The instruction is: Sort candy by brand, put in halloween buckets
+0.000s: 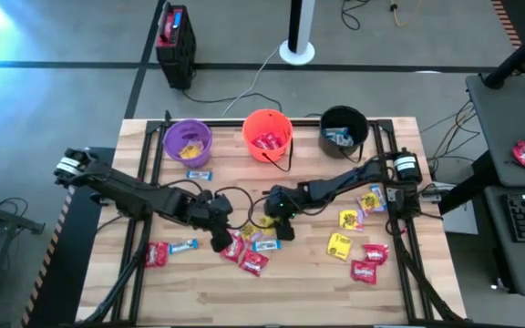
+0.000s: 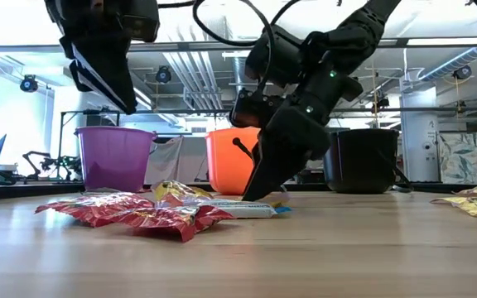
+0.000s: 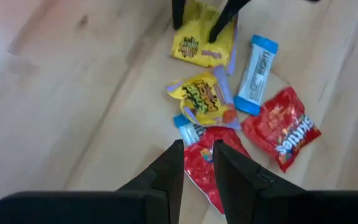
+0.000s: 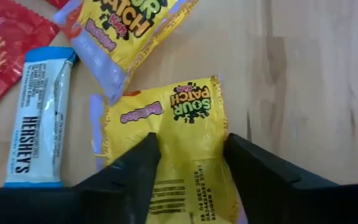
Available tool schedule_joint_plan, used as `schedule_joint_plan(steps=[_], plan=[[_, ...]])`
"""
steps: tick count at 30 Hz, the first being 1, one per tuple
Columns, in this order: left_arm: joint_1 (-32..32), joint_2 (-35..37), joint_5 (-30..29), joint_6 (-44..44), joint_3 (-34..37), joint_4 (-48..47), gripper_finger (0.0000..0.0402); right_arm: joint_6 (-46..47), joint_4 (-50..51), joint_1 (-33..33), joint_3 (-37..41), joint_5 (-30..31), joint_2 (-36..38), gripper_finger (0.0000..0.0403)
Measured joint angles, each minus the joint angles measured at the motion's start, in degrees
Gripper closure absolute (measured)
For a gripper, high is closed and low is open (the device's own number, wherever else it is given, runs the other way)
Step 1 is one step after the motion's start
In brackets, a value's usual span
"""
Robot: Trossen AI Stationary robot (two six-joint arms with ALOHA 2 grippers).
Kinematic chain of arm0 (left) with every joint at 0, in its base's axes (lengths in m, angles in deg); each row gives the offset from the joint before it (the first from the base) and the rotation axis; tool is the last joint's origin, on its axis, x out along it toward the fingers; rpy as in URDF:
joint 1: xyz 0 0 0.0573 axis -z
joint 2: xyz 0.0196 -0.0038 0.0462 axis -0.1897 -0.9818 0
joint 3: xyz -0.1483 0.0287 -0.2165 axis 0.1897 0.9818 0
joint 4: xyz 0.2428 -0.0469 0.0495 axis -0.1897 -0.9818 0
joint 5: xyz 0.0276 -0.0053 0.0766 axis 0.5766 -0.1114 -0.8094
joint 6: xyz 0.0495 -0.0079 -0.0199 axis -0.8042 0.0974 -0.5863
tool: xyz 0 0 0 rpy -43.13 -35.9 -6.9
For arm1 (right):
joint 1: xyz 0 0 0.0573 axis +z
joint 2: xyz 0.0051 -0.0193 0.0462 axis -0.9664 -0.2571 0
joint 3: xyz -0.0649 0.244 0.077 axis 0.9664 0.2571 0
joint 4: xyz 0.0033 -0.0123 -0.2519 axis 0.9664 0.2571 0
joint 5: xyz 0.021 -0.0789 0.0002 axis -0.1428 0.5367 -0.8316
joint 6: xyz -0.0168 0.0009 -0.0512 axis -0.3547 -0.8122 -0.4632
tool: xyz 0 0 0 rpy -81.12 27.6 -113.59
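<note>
Right pincer (image 4: 190, 155) angled down, fingers spread astride yellow candy packet (image 4: 185, 134), left pincer (image 3: 197, 163) raised, narrowly parted, empty

The right gripper (image 4: 190, 155) is covering the lower sides of a yellow packet (image 4: 182, 134), whose bottom edge is running out of frame. The black bucket (image 1: 344, 128) is holding contents too small to identify, possibly blue-and-white packets.

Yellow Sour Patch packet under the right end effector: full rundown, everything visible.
The yellow Sour Patch packet is a small flat wrapper with a purple-edged seam and fine print near one end. It lies flat on the wooden table, between the open fingers of the right end effector, not yet gripped. A second yellow packet lies just beyond it.
</note>
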Motion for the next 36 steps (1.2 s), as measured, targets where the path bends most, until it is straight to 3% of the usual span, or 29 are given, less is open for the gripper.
schedule_joint_plan(steps=[10,15,25,31,36], plan=[[-0.1,0.4,-4.3,-0.8,0.0,-0.3,0.0331,-1.0,0.5,0.0,-0.1,0.1,-0.5,0.0382],[-0.1,1.5,-4.6,-1.4,-0.1,-0.5,0.0331,-0.3,2.5,-0.2,-0.8,-1.3,2.0,0.0389],[-0.6,8.0,-7.6,-5.8,-1.2,-0.6,0.0353,-0.8,19.9,-4.3,-9.7,-1.0,11.6,0.039],[-1.8,11.4,-10.1,-7.9,-1.2,-1.5,0.0359,-2.7,22.2,-9.7,-17.4,5.1,15.2,0.039],[-3.3,13.7,-11.0,-8.4,-1.2,-2.0,0.0359,-3.2,21.3,-17.0,-23.7,7.6,14.1,0.039]])
